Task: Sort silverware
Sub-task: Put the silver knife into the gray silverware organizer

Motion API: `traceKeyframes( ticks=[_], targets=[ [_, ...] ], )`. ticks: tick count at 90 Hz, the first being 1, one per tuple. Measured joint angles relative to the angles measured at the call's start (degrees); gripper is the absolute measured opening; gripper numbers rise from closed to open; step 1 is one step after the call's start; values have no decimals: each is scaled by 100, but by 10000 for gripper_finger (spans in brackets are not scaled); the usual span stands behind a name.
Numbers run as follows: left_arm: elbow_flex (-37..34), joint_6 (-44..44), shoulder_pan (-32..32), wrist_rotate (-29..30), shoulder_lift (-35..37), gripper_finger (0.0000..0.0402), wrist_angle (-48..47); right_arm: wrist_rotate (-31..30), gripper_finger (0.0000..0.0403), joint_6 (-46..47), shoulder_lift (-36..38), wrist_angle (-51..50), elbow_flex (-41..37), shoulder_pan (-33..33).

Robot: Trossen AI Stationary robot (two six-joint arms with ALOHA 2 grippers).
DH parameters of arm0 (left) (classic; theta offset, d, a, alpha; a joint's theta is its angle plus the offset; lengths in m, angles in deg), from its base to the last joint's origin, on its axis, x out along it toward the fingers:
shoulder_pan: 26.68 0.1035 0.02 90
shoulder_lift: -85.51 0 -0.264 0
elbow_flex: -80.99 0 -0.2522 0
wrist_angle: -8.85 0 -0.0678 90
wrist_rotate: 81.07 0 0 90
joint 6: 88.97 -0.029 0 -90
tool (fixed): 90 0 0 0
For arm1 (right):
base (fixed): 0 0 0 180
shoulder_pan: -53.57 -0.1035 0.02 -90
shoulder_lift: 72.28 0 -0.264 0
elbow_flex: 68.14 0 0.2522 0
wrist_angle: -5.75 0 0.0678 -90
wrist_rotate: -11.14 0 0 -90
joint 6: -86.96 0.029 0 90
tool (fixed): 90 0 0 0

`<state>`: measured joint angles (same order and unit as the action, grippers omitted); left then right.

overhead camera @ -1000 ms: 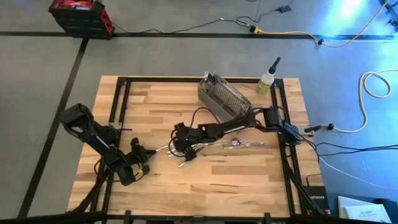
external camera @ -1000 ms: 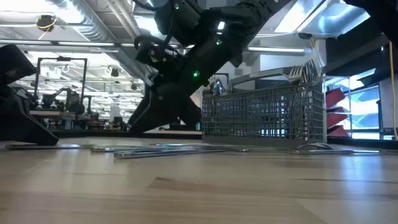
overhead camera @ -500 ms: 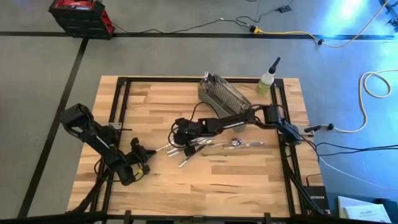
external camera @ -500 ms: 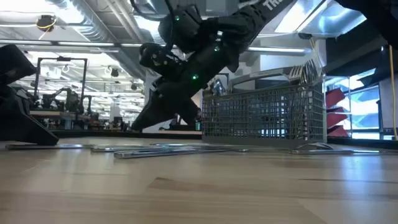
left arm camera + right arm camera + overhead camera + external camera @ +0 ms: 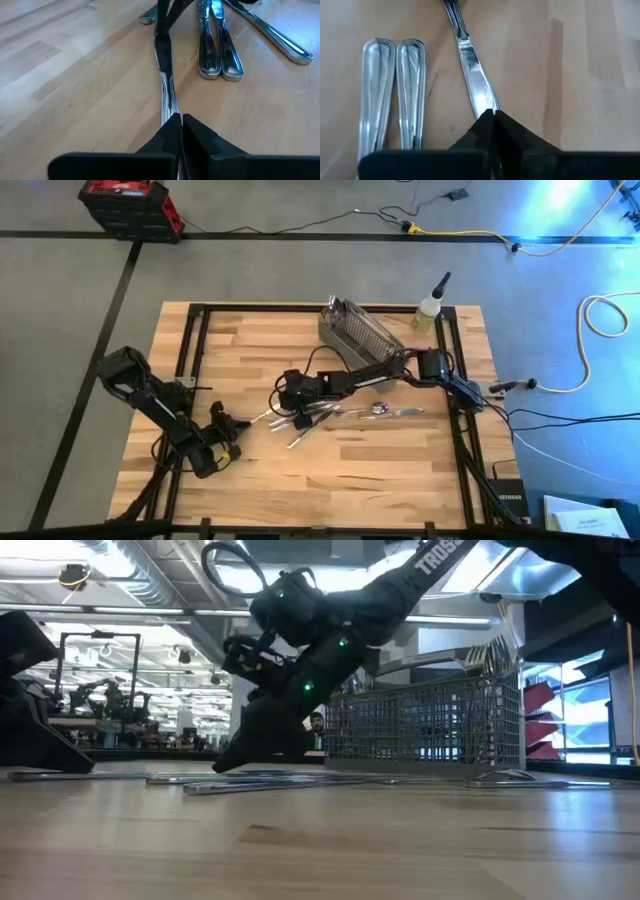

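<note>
Silverware (image 5: 312, 418) lies loose on the wooden table, and more stands in the mesh basket (image 5: 362, 335) at the far side. One table knife (image 5: 163, 55) stretches between my two grippers. My left gripper (image 5: 181, 125) is shut on its handle end, near the table's left. My right gripper (image 5: 493, 116), reaching in from the right, is shut on its blade. Two handles (image 5: 220, 55) lie side by side on the table next to the knife. My left gripper pinches the knife's handle end (image 5: 170, 107) between its two fingertips, coming in low and along the knife. The knife runs away from it close over the tabletop. My right gripper pinches the blade's tip (image 5: 482, 102) between its two fingertips, slanting down from the right and along the knife (image 5: 225, 762).
Two spoons (image 5: 385, 410) lie right of the pile. A bottle (image 5: 430, 308) stands at the far right corner beside the basket (image 5: 425, 730). Black frame rails run along the table's left and right sides. Bare wood lies toward the near edge.
My right arm's wrist has sunk and drawn a little toward the far edge, while its fingertips have stayed low at the table. The loose silverware has kept its place.
</note>
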<state>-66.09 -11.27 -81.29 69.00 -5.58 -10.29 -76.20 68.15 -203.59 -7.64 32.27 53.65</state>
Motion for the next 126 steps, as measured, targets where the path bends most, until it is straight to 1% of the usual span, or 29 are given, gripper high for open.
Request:
traceKeyframes(
  ticks=[38, 60, 81, 92, 97, 107, 113, 119, 126],
  targets=[
    [-4, 195, 2, 65, 0, 1, 4, 150, 0, 200, 42, -125, 0, 42],
    [-4, -44, 2, 103, -2, 1, 2, 148, 0, 203, 42, -127, 0, 42],
    [-4, -565, 2, 165, -2, 2, 9, 148, 0, 261, 42, -138, 0, 44],
    [40, -600, 2, 257, -4, 2, 100, 148, 0, 339, 42, -156, 0, 44],
    [123, -913, 2, 368, -7, 2, 123, 148, 0, 346, 42, -185, 0, 44],
    [391, -1647, 2, 778, -7, 2, 144, 148, 0, 354, 42, -214, 0, 42],
    [552, -1929, 51, 836, -7, 3, 150, 146, 0, 396, 43, -214, 0, 39],
    [681, -2027, 107, 723, -7, 12, 148, 148, 0, 500, 42, -196, 0, 39],
    [745, -2060, 145, 611, -7, 37, 151, 146, 0, 575, 42, -184, 0, 34]
  ],
)
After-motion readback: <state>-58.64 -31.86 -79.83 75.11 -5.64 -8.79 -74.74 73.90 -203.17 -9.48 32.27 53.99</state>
